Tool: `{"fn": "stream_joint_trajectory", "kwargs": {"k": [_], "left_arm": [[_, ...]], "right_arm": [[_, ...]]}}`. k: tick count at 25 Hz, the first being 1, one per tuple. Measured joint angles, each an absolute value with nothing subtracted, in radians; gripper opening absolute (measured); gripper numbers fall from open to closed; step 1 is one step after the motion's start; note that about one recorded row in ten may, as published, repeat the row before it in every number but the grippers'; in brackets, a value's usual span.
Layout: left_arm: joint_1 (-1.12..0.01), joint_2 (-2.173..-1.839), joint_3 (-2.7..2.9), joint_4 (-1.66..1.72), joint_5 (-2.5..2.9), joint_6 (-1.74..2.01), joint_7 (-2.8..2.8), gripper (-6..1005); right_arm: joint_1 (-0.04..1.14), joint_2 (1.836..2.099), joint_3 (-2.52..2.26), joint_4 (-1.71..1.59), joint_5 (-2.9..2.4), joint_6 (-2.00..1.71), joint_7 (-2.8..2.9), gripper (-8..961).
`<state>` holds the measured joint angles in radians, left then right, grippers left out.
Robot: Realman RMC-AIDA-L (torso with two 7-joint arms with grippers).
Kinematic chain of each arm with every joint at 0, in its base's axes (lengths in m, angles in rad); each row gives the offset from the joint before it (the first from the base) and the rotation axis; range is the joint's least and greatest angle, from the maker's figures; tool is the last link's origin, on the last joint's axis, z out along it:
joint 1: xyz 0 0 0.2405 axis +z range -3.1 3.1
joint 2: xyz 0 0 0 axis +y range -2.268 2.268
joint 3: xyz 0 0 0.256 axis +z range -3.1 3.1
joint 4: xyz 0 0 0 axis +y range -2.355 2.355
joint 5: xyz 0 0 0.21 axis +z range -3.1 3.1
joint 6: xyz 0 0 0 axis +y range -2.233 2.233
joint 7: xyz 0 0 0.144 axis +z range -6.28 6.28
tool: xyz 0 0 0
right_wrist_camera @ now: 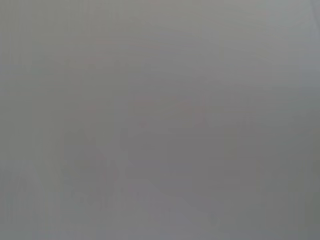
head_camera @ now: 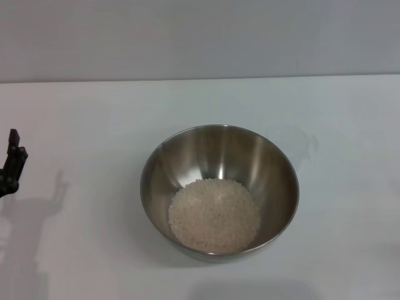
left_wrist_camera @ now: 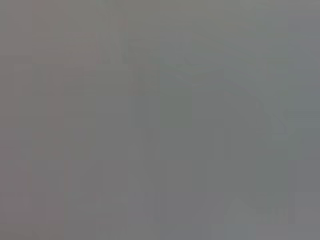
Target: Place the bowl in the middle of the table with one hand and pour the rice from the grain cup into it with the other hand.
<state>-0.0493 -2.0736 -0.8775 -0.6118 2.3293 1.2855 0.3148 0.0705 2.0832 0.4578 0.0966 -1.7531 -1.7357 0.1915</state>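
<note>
The stainless-steel bowl (head_camera: 219, 190) stands upright near the middle of the white table (head_camera: 94, 125) in the head view. A pale heap of rice (head_camera: 214, 214) lies on its bottom, toward the near side. My left gripper (head_camera: 12, 164) shows only as a black tip at the far left edge, well apart from the bowl. The right gripper is out of view. The grain cup is out of view. Both wrist views show only plain grey.
The table's far edge meets a grey wall (head_camera: 200, 37) at the back. Shadows fall on the tabletop at the lower left and along the near edge.
</note>
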Motion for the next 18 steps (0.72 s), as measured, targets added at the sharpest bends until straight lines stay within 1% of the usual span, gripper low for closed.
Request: {"fn": "stream_joint_trajectory", "kwargs": {"k": [8, 18], "left_arm": [[-0.049, -2.071, -0.879, -0.601, 2.301, 1.286, 0.273, 813], [-0.08, -2.072, -0.881, -0.504, 2.303, 1.345, 0.209, 813]], "right_arm": [[0.075, 2.086, 0.461, 0.097, -1.752, -1.733, 0.19, 826], [0.08, 2.088, 0.462, 0.118, -1.752, -1.728, 0.127, 825]]}}
